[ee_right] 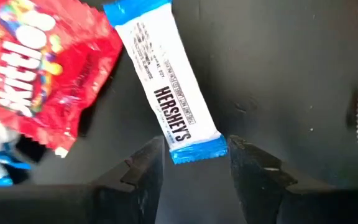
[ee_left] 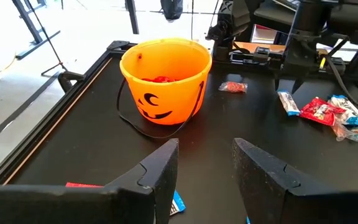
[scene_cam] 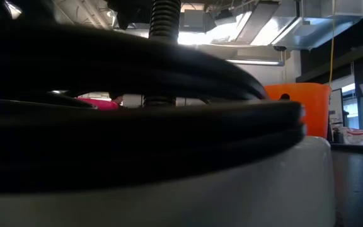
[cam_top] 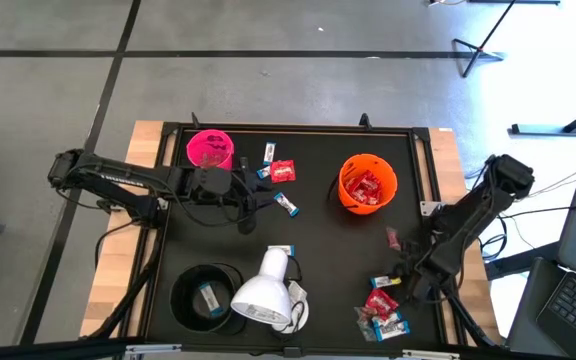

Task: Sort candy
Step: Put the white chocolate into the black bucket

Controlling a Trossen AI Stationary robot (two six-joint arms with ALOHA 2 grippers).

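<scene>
Right gripper (ee_right: 191,165): low over the black mat near the table's right front corner. Its two fingers are apart, with the blue end of a bar between them. They are not pinching it.
White-and-blue bar (ee_right: 166,87): lies flat on the mat, just in front of the right gripper. It says HERSHEY'S.
Red packet (ee_right: 33,59): a Skittles bag, just beside the bar and touching it at one corner.
Candy pile (cam_top: 383,310): more red packets and blue-and-white bars, close together by the right gripper.
Pinkish piece (cam_top: 392,237): alone on the mat, between the pile and the orange bucket.
Left gripper (ee_left: 205,168): held above the mat on the left side, just beside the pink cup. Its fingers are apart and hold nothing.
Orange bucket (ee_left: 165,81): has a pumpkin face and stands upright, with red candy inside.
Pink cup (cam_top: 210,148): at the back left of the mat.
Loose candy (cam_top: 281,171): a few pieces between the pink cup and the orange bucket.
Black cup (cam_top: 205,296): front left, with one bar inside.
White lamp head (cam_top: 265,293): next to the black cup.
</scene>
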